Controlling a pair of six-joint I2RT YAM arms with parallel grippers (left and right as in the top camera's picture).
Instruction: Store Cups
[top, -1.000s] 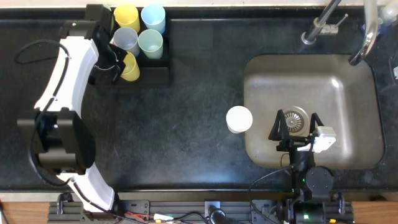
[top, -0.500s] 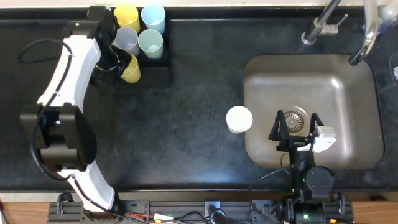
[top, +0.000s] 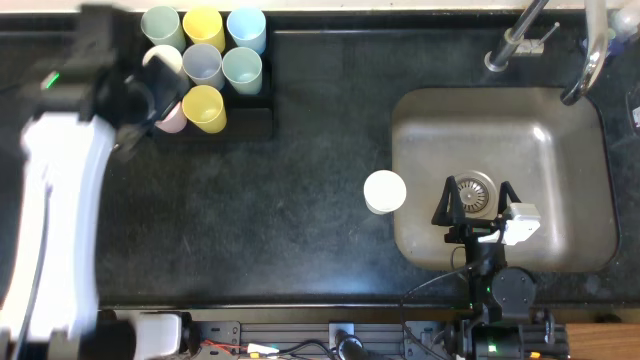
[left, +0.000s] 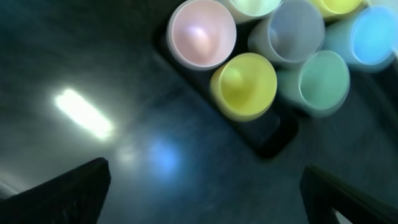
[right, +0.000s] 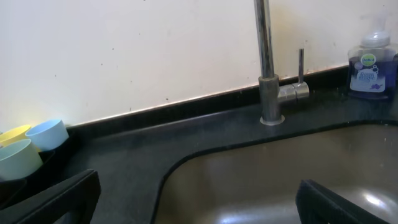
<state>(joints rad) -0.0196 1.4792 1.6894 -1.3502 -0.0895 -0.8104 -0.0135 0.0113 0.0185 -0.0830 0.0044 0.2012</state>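
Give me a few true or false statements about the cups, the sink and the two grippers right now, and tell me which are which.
1. A white cup stands on the counter beside the sink. True.
2. The left gripper holds a yellow cup. False: its fingers are apart and empty, and the yellow cup stands in the black tray.
3. The right gripper is open over the sink basin. True.
4. A pink cup lies in the sink. False: the pink cup stands upright in the tray, next to the yellow cup.
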